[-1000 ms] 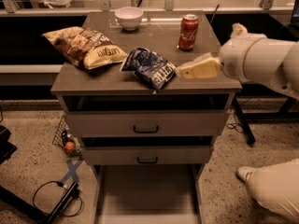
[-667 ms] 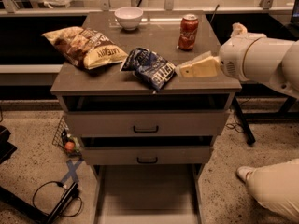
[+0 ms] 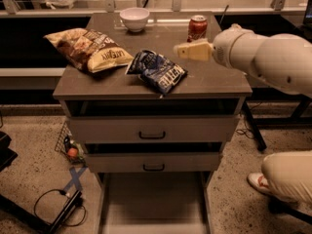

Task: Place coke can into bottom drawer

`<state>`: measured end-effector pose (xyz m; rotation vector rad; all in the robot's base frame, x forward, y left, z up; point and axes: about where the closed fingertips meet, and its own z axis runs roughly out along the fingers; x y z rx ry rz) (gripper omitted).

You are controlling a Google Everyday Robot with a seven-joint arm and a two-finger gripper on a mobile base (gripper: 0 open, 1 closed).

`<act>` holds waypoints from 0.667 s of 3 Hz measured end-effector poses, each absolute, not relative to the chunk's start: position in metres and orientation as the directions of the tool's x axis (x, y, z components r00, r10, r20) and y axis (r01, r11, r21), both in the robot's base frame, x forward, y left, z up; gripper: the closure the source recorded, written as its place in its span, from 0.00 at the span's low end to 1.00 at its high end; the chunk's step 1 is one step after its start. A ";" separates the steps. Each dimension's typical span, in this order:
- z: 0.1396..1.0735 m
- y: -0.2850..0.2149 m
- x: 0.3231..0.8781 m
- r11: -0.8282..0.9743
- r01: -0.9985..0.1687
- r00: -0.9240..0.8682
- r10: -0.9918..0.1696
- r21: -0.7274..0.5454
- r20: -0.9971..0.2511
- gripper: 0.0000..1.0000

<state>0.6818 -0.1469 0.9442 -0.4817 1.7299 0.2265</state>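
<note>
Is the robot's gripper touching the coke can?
Cannot tell. In the camera view the gripper sits just in front of the coke can, hiding any gap.

hand over cabinet top, near coke can | bottom drawer pulled out

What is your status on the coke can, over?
Status: gripper over tabletop, just short of coke can. Can upright, not held; bottom drawer pulled open. Beside gripper: blue chip bag, not blocking.
</note>
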 end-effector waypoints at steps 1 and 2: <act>0.944 -0.154 0.733 0.929 -0.364 -0.127 -0.121 -0.067 -0.985 0.00; 0.942 -0.173 0.778 0.950 -0.300 -0.096 -0.114 -0.080 -0.989 0.00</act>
